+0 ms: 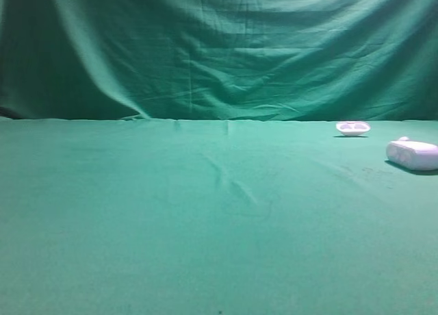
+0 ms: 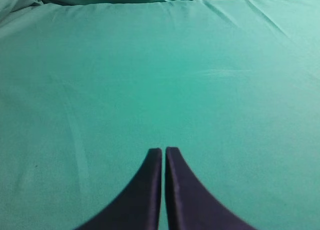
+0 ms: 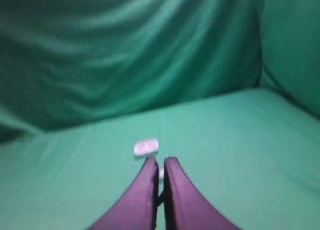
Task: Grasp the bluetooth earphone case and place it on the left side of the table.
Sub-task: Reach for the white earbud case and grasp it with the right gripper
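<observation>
Two white objects sat on the table (image 1: pixel 137 226), a wide flat surface w/ wrinkled green cloth, backed by a matching green curtain (image 1: pixel 219 48). Both lay at the far right in the high view. The bluetooth earphone case (image 1: pixel 413 154), a smooth rounded oblong & the larger of the two, lay at the right edge of that view, partly cut off. A small bump showed at its top left; too small to tell what it was. Just beyond & to its left, apart from it, sat a shallow white tray (image 1: pixel 353 128) near the table's far edge.

Neither arm appeared in the high view. Left wrist view: left gripper (image 2: pixel 163 151) over bare cloth, dark fingers together, only a thin slit between them, holding nothing. Right wrist view: right gripper (image 3: pixel 158 161) likewise pressed together & empty, w/ a blurred white oblong (image 3: pixel 146 147) on the cloth just past its tips; can't tell which white object it was.
</observation>
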You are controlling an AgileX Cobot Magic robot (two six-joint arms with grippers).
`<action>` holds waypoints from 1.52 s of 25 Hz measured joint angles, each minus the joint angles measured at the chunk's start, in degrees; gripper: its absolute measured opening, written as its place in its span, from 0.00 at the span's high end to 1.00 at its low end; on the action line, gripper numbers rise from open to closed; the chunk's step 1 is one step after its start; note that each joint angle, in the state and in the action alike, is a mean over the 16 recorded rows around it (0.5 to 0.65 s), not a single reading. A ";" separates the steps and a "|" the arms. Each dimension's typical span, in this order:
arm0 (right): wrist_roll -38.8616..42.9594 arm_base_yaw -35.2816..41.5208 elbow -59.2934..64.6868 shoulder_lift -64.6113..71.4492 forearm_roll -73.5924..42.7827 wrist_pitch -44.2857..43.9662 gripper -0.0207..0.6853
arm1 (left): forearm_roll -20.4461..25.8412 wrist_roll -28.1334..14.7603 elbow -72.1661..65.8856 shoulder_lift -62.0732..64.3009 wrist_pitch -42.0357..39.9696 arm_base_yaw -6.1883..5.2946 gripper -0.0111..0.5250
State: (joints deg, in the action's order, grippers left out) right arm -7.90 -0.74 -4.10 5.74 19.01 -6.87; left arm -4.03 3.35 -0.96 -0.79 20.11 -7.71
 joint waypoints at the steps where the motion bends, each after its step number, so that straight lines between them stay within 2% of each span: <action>1: 0.01 0.00 -1.24 1.65 0.56 -1.40 0.97 | 0.00 0.00 0.00 0.00 0.00 0.00 0.98; 10: -0.68 -0.58 -14.24 21.64 4.74 -19.71 0.97 | 0.00 0.00 0.00 0.00 0.00 0.00 0.98; 18: -5.29 -2.09 -23.28 38.45 4.80 -29.30 0.97 | 0.00 0.00 0.00 0.00 0.00 0.00 0.98; 23: -5.12 -5.28 -29.02 48.54 0.00 -33.09 0.97 | 0.00 0.00 0.00 0.00 0.00 0.00 0.98; 29: 1.24 -9.94 -36.40 61.14 -9.97 -35.84 0.95 | 0.00 0.00 0.00 0.00 0.00 0.00 0.98; 33: 6.58 -12.65 -40.61 68.88 -16.57 -35.53 0.86 | 0.00 0.00 0.00 0.00 0.00 0.00 0.98; 38: 11.03 -13.98 -44.37 77.05 -21.76 -33.09 0.61 | 0.00 0.00 0.00 0.00 0.00 0.00 0.98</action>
State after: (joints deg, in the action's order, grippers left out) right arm 3.13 -14.73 -48.47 82.79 -2.75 -39.97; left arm -4.03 3.35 -0.96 -0.79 20.11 -7.71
